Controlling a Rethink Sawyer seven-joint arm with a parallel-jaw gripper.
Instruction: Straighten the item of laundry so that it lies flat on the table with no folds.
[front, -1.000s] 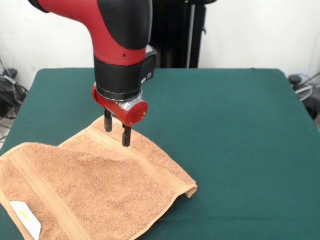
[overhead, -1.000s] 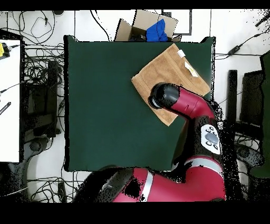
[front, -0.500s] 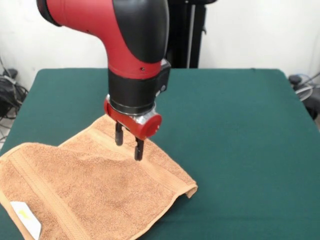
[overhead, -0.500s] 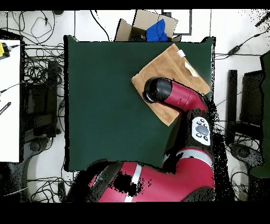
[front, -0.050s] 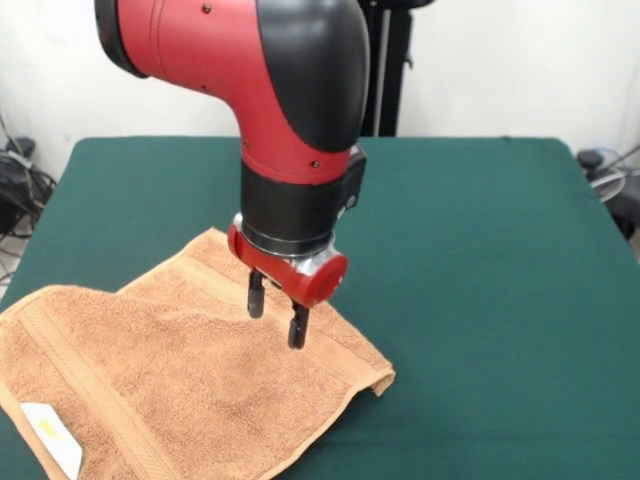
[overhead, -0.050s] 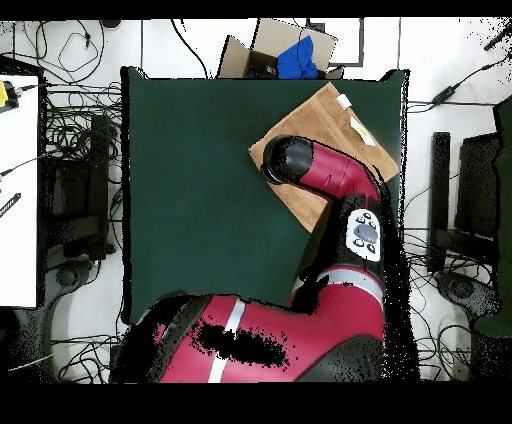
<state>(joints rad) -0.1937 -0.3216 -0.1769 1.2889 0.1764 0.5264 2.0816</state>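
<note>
**Hand travelling toward the towel's folded corner**

The hand (front, -0.050s: 277, 318) is hovering low over the peach-orange towel (front, -0.050s: 180, 385), its two dark fingers (front, -0.050s: 256, 297) standing apart with nothing between them. Over the last second it has been sliding rightward and nearer in the front view, from over the far border band toward the right-hand corner, and sinking a little as it goes. The towel itself is not shifting at all (the white tag (front, -0.050s: 50, 436) is sitting in the same near-left spot throughout).

The towel is lying at the near-left part of the green tabletop (front, -0.050s: 480, 260), with its left and near parts running past the front view's edge. It is looking mostly flat, but its right corner (front, -0.050s: 380, 379) is curling up with a doubled edge, so the job is not finished. In the overhead view the arm is covering the towel's middle.

The drift is suggesting that the hand is lining up on that curled corner, likely to pinch it and draw it outward; a grip is yet to be made.
</note>
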